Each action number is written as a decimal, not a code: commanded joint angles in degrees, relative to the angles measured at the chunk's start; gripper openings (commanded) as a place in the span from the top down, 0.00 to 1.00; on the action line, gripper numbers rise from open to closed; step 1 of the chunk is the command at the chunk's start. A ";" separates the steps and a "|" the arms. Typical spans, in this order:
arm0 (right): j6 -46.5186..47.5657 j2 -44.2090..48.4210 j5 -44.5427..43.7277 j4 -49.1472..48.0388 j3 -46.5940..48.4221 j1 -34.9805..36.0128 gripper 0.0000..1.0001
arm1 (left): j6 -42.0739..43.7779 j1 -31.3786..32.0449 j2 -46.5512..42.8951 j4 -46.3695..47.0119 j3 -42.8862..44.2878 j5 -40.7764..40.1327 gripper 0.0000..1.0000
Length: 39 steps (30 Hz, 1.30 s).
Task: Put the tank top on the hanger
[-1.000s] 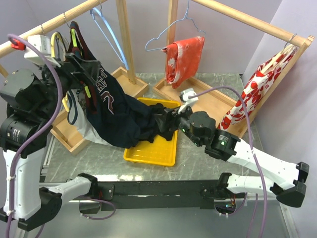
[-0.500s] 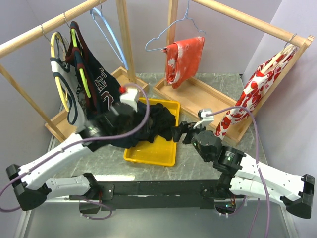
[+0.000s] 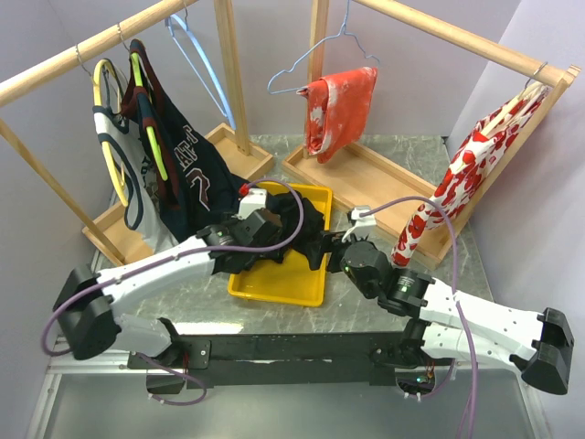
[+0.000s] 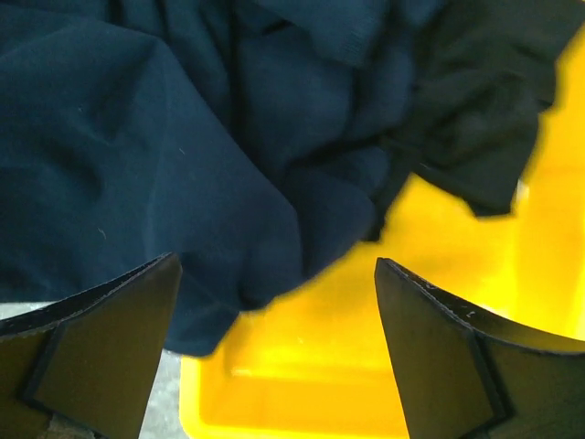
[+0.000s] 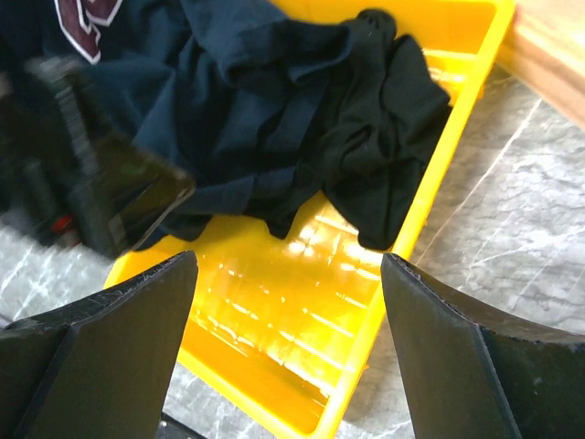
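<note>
The navy tank top (image 3: 196, 174) with red trim hangs on the lime-green hanger (image 3: 153, 146) on the left rack. Its lower part trails down into the yellow bin (image 3: 274, 291). My left gripper (image 3: 272, 236) is open and empty, low over that trailing navy cloth (image 4: 137, 155) at the bin's left edge. My right gripper (image 3: 324, 245) is open and empty at the bin's right side. In the right wrist view it (image 5: 288, 261) looks over the bin floor (image 5: 302, 297), the navy cloth (image 5: 228, 110) and the blurred left gripper (image 5: 101, 206).
A plain black garment (image 3: 309, 218) lies crumpled in the bin (image 4: 366, 366), also in the right wrist view (image 5: 384, 155). A yellow hanger (image 3: 102, 137) with a white tank top (image 3: 131, 187) and a light blue hanger (image 3: 196, 55) share the left rack. Red patterned cloths (image 3: 343, 105) hang behind.
My left arm has swung from high at the rack down to the bin, leaving the tank top hanging on the green hanger. My right gripper drew back from the clothes, then moved in slightly.
</note>
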<state>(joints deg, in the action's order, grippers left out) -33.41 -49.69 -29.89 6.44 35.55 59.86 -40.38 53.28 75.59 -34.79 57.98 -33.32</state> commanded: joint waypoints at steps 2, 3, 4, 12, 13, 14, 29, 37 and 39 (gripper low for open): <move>-0.17 -1.02 2.03 -2.31 1.27 -0.35 0.11 | -0.67 -3.61 4.03 5.86 -0.67 -1.49 0.10; -0.08 -1.20 2.20 -2.31 1.28 -0.27 0.11 | -0.14 -4.75 5.08 6.65 -0.67 -0.87 0.12; -0.08 -1.37 2.46 -2.13 1.45 -0.35 0.11 | 0.04 -5.20 5.53 7.79 -0.32 -0.26 0.14; 0.80 -0.85 2.47 -0.81 2.15 -0.35 0.11 | 2.41 -10.64 9.05 8.15 3.11 1.32 0.92; 0.97 -0.67 2.55 -0.81 2.24 -0.44 0.11 | 2.67 -11.61 8.61 8.24 3.80 1.85 0.99; 1.06 -0.58 2.56 -0.72 2.33 -0.44 0.11 | 3.20 -12.66 7.65 8.59 4.25 3.25 0.99; 3.08 -1.28 2.38 -0.02 6.72 -0.53 0.11 | 9.34 -26.91 4.92 13.86 28.77 -6.57 0.99; 4.76 -3.04 2.91 -0.28 9.97 -0.70 0.11 | 12.34 -30.60 4.30 20.28 30.44 -12.99 0.99; 4.93 -3.57 3.43 -0.46 10.59 -0.62 0.11 | 12.52 -31.82 4.30 21.60 30.35 -14.23 0.99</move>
<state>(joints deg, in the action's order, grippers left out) -29.87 -52.34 -26.79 7.27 42.65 59.57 -30.04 23.64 81.38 -19.14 86.11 -42.30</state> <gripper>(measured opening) 0.894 0.029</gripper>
